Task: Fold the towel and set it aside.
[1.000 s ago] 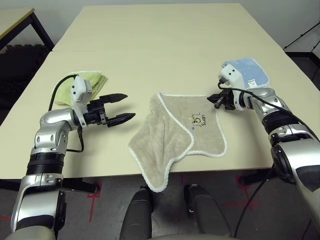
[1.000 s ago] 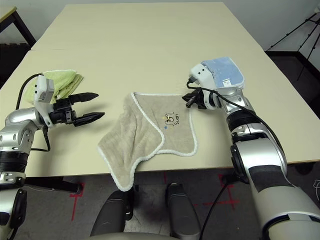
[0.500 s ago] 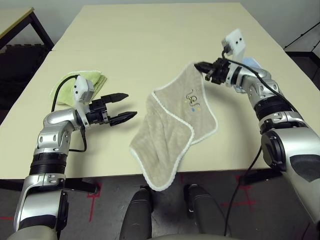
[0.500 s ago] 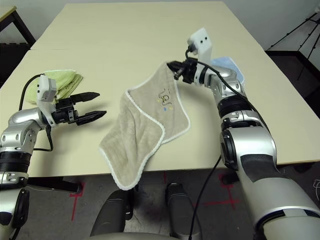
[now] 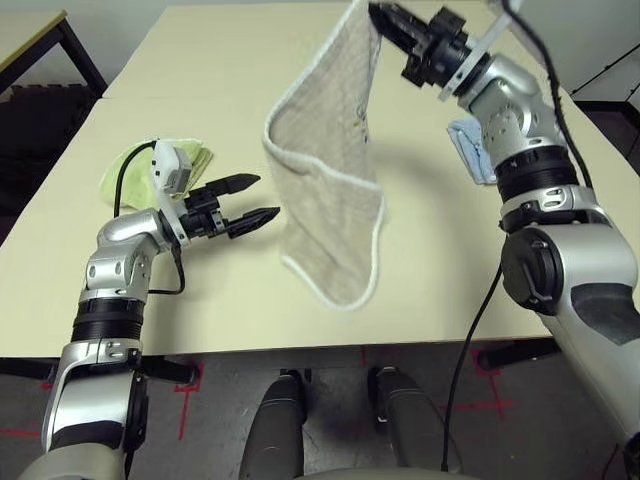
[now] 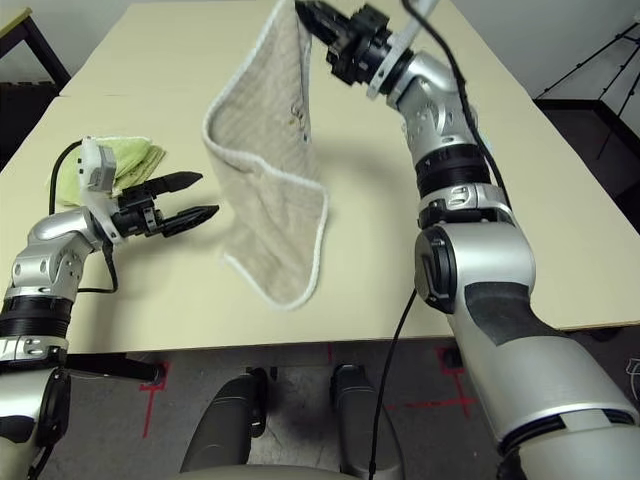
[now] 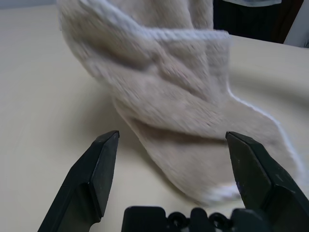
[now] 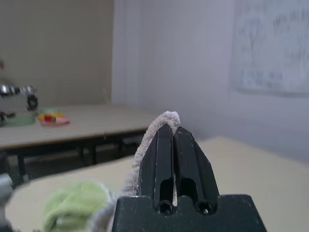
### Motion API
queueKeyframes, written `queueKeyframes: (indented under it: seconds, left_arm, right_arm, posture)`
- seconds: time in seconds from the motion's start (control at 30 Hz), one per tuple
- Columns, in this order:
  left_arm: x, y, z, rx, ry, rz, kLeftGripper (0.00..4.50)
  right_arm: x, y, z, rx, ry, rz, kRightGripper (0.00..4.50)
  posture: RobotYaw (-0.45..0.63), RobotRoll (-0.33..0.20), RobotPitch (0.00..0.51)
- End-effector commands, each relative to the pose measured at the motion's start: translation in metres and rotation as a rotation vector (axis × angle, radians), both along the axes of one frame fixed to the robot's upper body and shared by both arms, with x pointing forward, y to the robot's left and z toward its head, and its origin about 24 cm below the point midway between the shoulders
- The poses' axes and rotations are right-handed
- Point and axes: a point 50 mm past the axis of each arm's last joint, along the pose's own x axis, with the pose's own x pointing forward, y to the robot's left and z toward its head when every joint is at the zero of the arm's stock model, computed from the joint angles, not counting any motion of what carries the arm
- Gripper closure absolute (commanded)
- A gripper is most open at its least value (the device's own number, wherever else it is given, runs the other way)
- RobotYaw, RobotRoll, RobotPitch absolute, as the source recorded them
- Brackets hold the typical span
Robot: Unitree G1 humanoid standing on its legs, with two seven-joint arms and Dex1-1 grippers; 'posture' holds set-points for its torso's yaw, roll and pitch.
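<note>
Left eye view shows you the right hand (image 5: 385, 18) at one o'clock, clamped on a corner of the towel (image 5: 330, 180), which hangs with its lower end on the surface (image 5: 200, 60). Your left hand (image 5: 262, 198) waits at nine o'clock beside it, fingers spread wide.

The beige towel (image 5: 330, 170) with white edging hangs draped from the right end effector (image 5: 385, 20), which pinches its top corner; its lower end trails on the surface (image 5: 200, 290).
</note>
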Motion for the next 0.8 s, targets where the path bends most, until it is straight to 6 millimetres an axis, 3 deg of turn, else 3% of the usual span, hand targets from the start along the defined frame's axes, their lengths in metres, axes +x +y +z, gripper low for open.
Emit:
queueKeyframes:
  seconds: [0.03,0.2,0.4,0.57,0.7,0.8]
  left_arm:
    - [0.001,-0.002,-0.005,-0.009,0.020,-0.002,0.00]
    - [0.001,-0.005,-0.006,-0.015,0.021,-0.007,0.00]
    - [0.000,-0.006,-0.008,-0.020,0.025,-0.008,0.00]
    - [0.000,-0.006,-0.007,-0.021,0.030,-0.010,0.00]
    - [0.007,-0.014,0.008,-0.111,0.010,0.040,0.00]
    - [0.013,-0.023,0.026,-0.165,-0.025,0.103,0.00]
  right_arm:
    - [-0.013,0.005,0.037,0.102,-0.115,-0.007,4.44]
    - [-0.022,-0.001,0.066,0.256,-0.190,-0.035,4.44]
    - [-0.024,-0.002,0.071,0.349,-0.203,-0.031,4.44]
    - [-0.029,-0.001,0.088,0.401,-0.224,-0.044,4.44]
    - [-0.016,0.018,0.064,0.163,-0.155,-0.099,4.44]
    - [-0.012,0.023,0.055,0.096,-0.116,-0.118,4.44]
  posture:
    - [-0.01,0.000,0.135]
    - [-0.01,0.000,0.135]
    - [0.00,0.000,0.139]
    - [0.00,0.000,0.140]
    - [0.01,0.000,0.142]
    - [0.01,0.000,0.143]
